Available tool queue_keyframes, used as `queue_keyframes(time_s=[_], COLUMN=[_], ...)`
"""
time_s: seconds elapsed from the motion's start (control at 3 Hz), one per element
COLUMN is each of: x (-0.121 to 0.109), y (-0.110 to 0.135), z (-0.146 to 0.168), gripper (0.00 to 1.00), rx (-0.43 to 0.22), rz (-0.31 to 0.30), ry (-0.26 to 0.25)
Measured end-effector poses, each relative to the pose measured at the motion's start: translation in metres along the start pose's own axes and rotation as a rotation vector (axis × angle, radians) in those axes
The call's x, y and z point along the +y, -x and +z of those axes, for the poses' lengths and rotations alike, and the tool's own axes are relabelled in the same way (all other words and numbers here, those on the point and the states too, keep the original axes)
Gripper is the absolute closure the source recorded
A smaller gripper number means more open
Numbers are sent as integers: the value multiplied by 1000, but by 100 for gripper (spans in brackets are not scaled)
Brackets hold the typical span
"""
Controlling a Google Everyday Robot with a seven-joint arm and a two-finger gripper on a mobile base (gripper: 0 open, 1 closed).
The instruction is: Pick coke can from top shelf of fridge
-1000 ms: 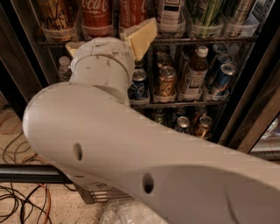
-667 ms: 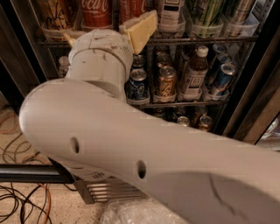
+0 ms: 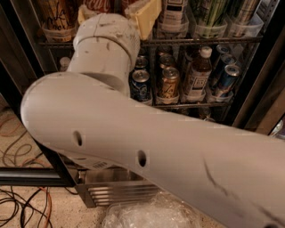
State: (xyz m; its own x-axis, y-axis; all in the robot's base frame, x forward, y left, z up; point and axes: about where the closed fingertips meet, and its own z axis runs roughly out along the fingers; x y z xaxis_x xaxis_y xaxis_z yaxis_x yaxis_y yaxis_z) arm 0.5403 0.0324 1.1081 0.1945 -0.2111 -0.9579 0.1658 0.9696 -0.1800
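Camera view shows the gripper (image 3: 116,12) risen since a second ago: its tan pads (image 3: 148,18) sat below the rack line then and now stand level with the cans on the top shelf (image 3: 200,40), right at the upper edge of the picture. The two pads look well apart, one on each side of the wrist, so the hand seems spread wide and holds nothing, though the wrist hides much of it. The coke can (image 3: 99,4) stands on that shelf, only a strip of its red wall showing between the pads at the frame's top. By my judgement the reach is nearly done and the closing grasp comes next. The arm (image 3: 133,133) is a smooth, matte off-white shell, rounded like a bent tube, scuffed with dark marks and pierced by two small round holes. The fridge (image 3: 260,91) has a black frame and thin dark wire racks; clear plastic trays (image 3: 209,30) cup the tall cans above. On the rack below stand a glossy blue can (image 3: 140,84), a gold-orange can (image 3: 169,87) and a white-capped bottle (image 3: 198,73). Beneath is a slatted steel grille (image 3: 120,193), with crumpled clear plastic (image 3: 151,216) and thin cables (image 3: 18,209) on the speckled floor.
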Motion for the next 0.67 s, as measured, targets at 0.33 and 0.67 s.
queue_keyframes(time_s=[0.33, 0.67], x=[-7, -12], y=[2, -4], z=[2, 3], gripper=[22, 31], rx=[-11, 9], rz=[41, 93], ry=[-15, -1])
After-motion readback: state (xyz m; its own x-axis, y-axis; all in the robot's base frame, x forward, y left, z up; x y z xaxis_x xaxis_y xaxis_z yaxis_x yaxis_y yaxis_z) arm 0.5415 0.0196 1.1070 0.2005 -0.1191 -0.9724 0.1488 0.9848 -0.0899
